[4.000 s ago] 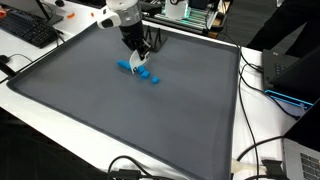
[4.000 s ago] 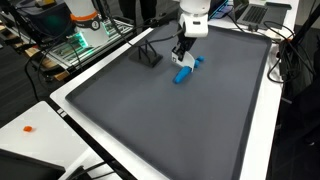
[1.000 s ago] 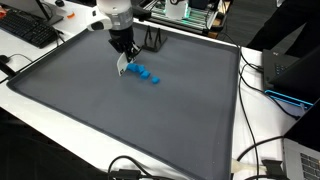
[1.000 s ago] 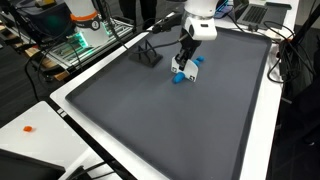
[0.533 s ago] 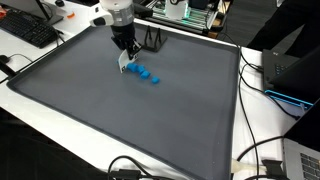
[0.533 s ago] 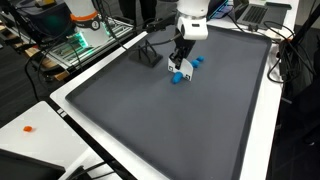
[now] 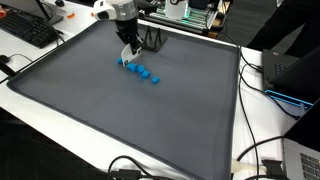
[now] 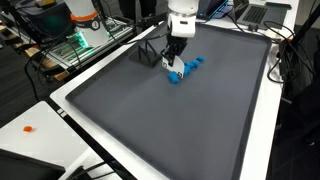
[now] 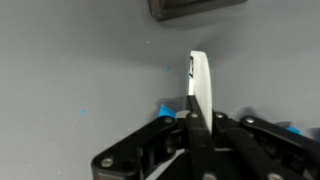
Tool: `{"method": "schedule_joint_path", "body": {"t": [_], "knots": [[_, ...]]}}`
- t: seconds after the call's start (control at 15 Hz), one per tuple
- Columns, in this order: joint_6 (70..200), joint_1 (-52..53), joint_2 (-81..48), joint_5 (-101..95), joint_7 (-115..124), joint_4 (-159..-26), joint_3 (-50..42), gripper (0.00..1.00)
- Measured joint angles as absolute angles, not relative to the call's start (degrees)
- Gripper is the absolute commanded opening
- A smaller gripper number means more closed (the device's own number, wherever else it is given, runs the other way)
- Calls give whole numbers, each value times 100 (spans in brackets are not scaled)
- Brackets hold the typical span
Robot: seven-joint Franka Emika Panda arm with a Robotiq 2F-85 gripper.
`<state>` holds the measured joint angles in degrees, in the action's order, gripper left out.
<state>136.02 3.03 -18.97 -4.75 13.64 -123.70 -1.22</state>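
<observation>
My gripper [image 7: 128, 52] [image 8: 173, 57] is shut on a thin white flat piece [image 9: 200, 82], which sticks out past the fingertips and points down at the grey mat [image 7: 120, 110]. A short row of small blue pieces [image 7: 146, 73] [image 8: 187, 67] lies on the mat right beside the white piece's tip. In the wrist view my gripper [image 9: 200, 122] fills the lower half, with blue bits [image 9: 165, 108] showing on either side of the fingers. Whether the white tip touches the blue row I cannot tell.
A small black stand [image 7: 152, 40] [image 8: 150, 52] sits on the mat just behind the gripper, and its base shows in the wrist view [image 9: 195, 8]. The mat has a raised dark grey rim [image 8: 95, 75]. Cables, a keyboard [image 7: 30, 32] and equipment lie around the table.
The arm has shifted a little toward the black stand, carrying the white piece along the end of the blue row. The jaws stayed shut.
</observation>
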Motion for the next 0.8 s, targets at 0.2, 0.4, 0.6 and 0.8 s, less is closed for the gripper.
{"method": "schedule_joint_path", "body": {"t": [0.2, 0.4, 0.6, 0.8], "knots": [[13599, 306, -1745, -475, 1671, -12373, -145, 1], [13558, 306, -1510, -464, 2034, -12374, -171, 1], [13538, 304, -1223, -357, 2376, -12439, -196, 1], [13463, 302, -894, -64, 2792, -12614, -210, 1]]}}
